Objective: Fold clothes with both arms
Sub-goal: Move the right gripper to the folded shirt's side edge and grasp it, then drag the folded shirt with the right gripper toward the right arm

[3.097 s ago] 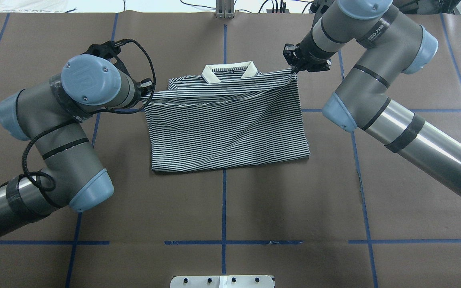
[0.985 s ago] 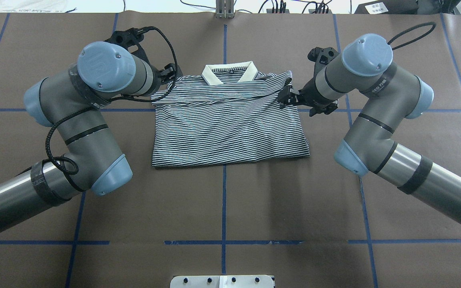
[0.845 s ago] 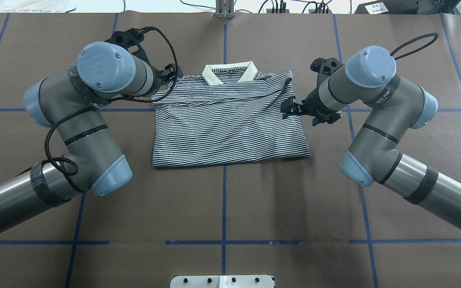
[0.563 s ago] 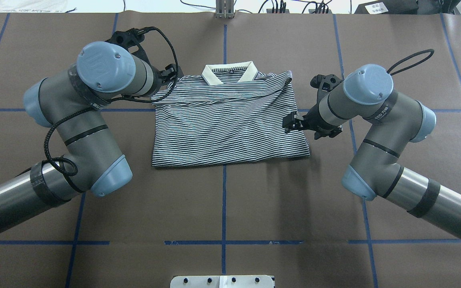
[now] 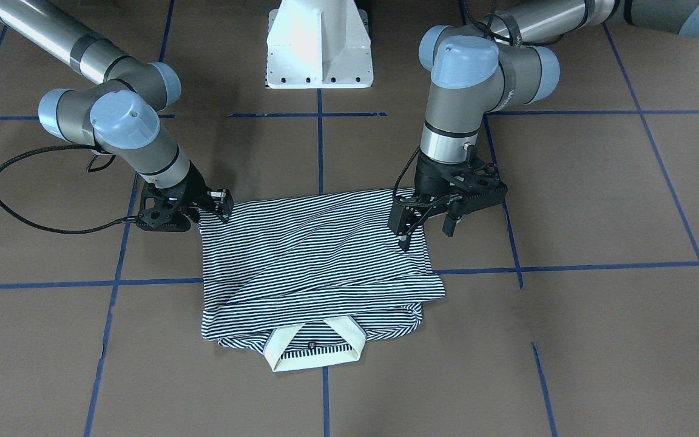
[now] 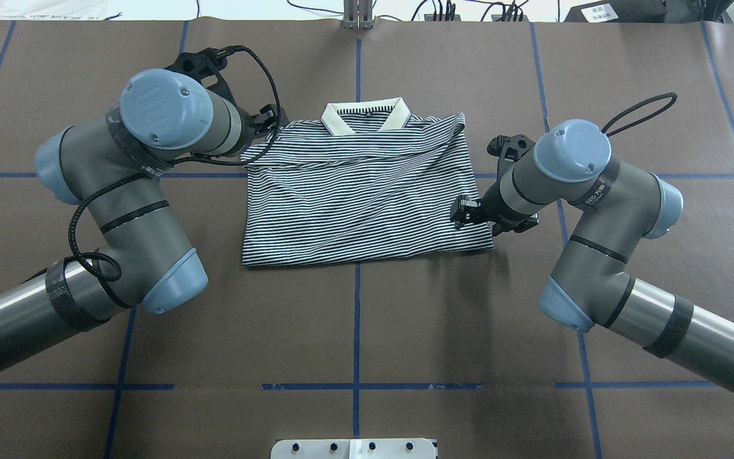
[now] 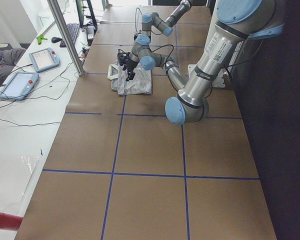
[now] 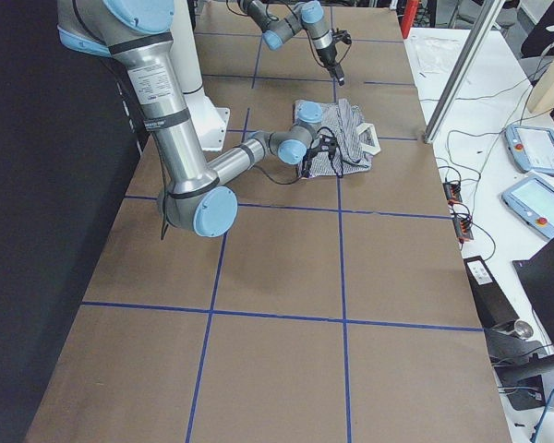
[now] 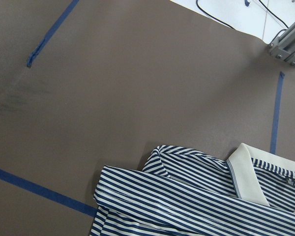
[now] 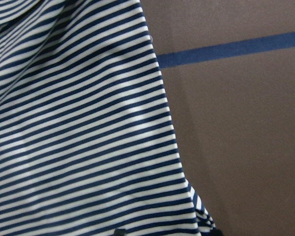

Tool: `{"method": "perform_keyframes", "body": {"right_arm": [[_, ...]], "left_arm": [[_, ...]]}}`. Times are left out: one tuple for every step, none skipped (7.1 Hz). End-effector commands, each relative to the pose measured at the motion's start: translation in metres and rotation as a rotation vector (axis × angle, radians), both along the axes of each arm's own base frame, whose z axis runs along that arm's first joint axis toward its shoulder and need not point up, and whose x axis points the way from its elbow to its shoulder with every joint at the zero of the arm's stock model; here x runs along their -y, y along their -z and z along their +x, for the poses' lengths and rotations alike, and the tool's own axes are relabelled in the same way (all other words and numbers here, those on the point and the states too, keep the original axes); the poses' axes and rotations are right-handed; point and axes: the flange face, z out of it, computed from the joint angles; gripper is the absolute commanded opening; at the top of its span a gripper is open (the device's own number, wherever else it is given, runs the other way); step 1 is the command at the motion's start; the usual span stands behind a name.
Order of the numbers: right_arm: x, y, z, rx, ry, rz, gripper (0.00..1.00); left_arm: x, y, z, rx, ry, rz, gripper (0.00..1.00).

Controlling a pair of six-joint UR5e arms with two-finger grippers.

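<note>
Polo shirt (image 6: pixel 360 197) lies half-folded at ctr of worktop (image 6: pixel 354 331); both hands spread & empty, left hand (image 5: pixel 425 233) raised nr shoulder, right hand (image 6: pixel 459 213) over side edge nr folded bottom edge, so pinch all layers, lift evenly.

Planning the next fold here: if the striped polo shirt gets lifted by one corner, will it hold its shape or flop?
Probably flops: the polo shirt lies in soft diagonal creases and folded layers. Likely light, since the thin fabric lies nearly flat. The cream collar looks somewhat stiffer, keeping its shape.
</note>
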Motion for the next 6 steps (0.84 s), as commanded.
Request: {"method": "perform_keyframes", "body": {"right_arm": [[-0.001,-0.002,0.000,-0.004,0.003,-0.001,0.36],[-0.001,0.000,0.001,-0.001,0.003,0.001,0.13],[-0.001,0.002,0.004,0.003,0.001,0.003,0.00],[-0.006,-0.001,0.012,0.003,-0.003,0.008,0.00],[-0.019,-0.005,0.026,0.008,-0.001,0.014,0.00],[-0.037,-0.009,0.032,0.010,0.016,0.015,0.00]], "left_arm": [[0.000,0.000,0.000,-0.001,0.000,0.001,1.00],[0.000,0.000,0.000,-0.001,0.000,0.001,1.00],[0.000,0.001,0.000,-0.002,0.000,0.002,1.00],[0.000,0.000,0.000,-0.001,0.000,0.001,1.00],[0.000,0.000,0.000,-0.001,0.000,0.001,1.00],[0.000,0.000,0.000,-0.001,0.000,0.001,1.00]]}}
